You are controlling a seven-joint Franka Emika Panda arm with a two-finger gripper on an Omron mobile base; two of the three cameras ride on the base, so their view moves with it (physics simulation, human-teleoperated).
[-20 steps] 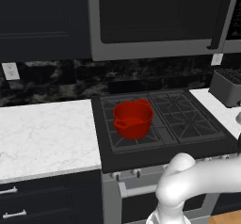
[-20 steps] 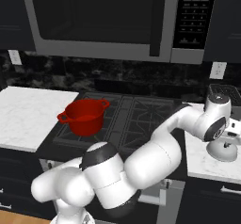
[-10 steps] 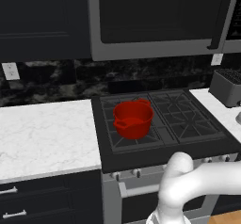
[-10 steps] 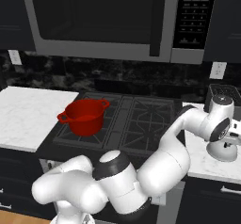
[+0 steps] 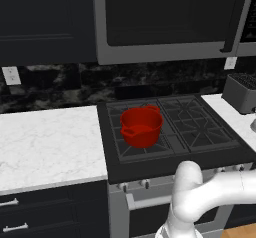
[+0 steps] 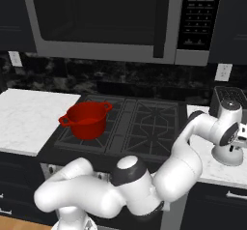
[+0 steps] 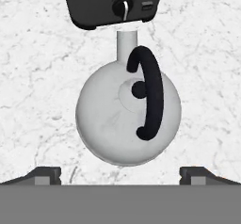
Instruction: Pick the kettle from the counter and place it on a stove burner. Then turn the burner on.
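Note:
The kettle [image 7: 127, 119] is a squat silvery dome with a dark arched handle [image 7: 149, 93]. It stands on the white marble counter [image 7: 37, 77], and its spout points at a dark toaster. My gripper [image 7: 121, 173] hangs straight above it, open, with one fingertip [image 7: 44, 175] to each side and nothing between them. From the right base, my wrist [image 6: 226, 127] hovers just over the kettle [image 6: 227, 155] on the counter right of the stove. The black stove burners [image 6: 149, 125] lie to its left.
A red two-handled pot [image 6: 87, 119] [image 5: 141, 126] sits on the front left burner. The dark toaster [image 6: 230, 98] [image 7: 113, 4] stands right behind the kettle. A microwave [image 6: 101, 21] hangs above the cooktop. White counter [image 5: 45, 142] stretches left of the stove.
My wrist has sunk a little closer to the kettle and the arm's lower links have swung right. The jaws stay open. Kettle and pot have not moved.

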